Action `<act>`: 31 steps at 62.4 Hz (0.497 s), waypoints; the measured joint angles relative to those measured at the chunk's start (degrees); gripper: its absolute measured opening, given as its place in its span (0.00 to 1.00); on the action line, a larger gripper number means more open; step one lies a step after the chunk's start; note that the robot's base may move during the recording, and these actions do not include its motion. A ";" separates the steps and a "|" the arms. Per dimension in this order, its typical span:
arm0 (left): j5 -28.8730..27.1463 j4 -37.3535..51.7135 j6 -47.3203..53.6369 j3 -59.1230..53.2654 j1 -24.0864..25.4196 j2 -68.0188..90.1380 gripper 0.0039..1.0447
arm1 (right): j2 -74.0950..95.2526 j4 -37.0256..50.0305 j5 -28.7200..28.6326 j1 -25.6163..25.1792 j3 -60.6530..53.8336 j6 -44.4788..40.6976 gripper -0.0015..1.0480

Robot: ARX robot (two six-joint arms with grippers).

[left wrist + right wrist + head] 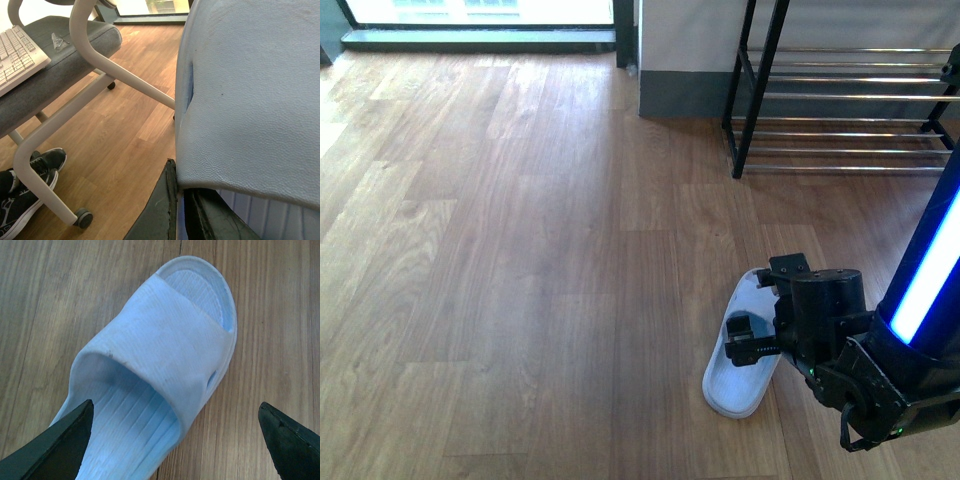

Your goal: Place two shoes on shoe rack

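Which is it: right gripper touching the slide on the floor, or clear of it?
Cannot tell. Right wrist view: one finger of the right gripper overlaps the slide at its heel; neither gap nor contact shows.

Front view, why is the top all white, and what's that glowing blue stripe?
Front view: daylight through the window washes it out white; the light strip on the right arm glows so brightly its middle bleaches; the shoe rack rods glint. Right wrist view: even light, the slide is sharp.
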 joint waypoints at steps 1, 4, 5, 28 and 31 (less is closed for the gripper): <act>0.00 0.00 0.00 0.00 0.00 0.00 0.01 | 0.28 -0.04 0.13 -0.04 0.35 -0.09 0.91; 0.00 0.00 0.00 0.00 0.00 0.00 0.01 | 1.53 -0.22 0.24 -0.33 1.75 -0.83 0.91; 0.00 0.00 0.00 0.00 0.02 0.00 0.01 | 1.84 -0.31 0.39 -0.42 2.05 -1.01 0.91; 0.00 0.00 0.00 0.00 0.00 0.00 0.01 | 7.30 -0.07 4.17 -3.91 8.74 -4.28 0.50; 0.00 0.00 0.00 0.00 0.00 0.00 0.01 | 7.48 -0.07 4.15 -3.91 9.18 -4.28 0.43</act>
